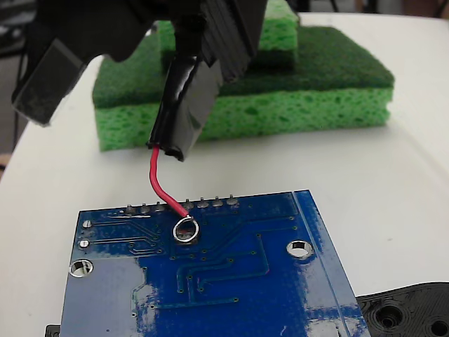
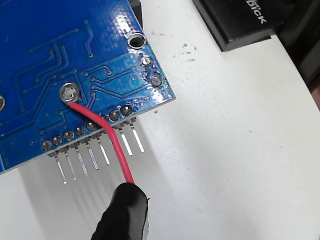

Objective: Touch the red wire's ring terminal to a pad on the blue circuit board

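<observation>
1. At the top of the fixed view, the gripper point(image 1: 200, 53) had its jaws apart, with the red wire point(image 1: 163, 188) fixed to one jaw by black tape.
2. Below, the ring point(image 1: 186, 229) lay on the pad point(image 2: 69, 93) of the board point(image 1: 231, 295), seemingly touching (contact step, I judged).
3. Next called for holding steady, or a slight downward press.
4. No containers showed; sponges point(image 1: 280, 98) sat behind on the table point(image 1: 400, 182).

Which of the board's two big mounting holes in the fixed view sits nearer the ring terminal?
The right-hand mounting hole is nearer the ring terminal. The left-hand mounting hole sits at the blue circuit board's left edge, farther from the ring.
</observation>
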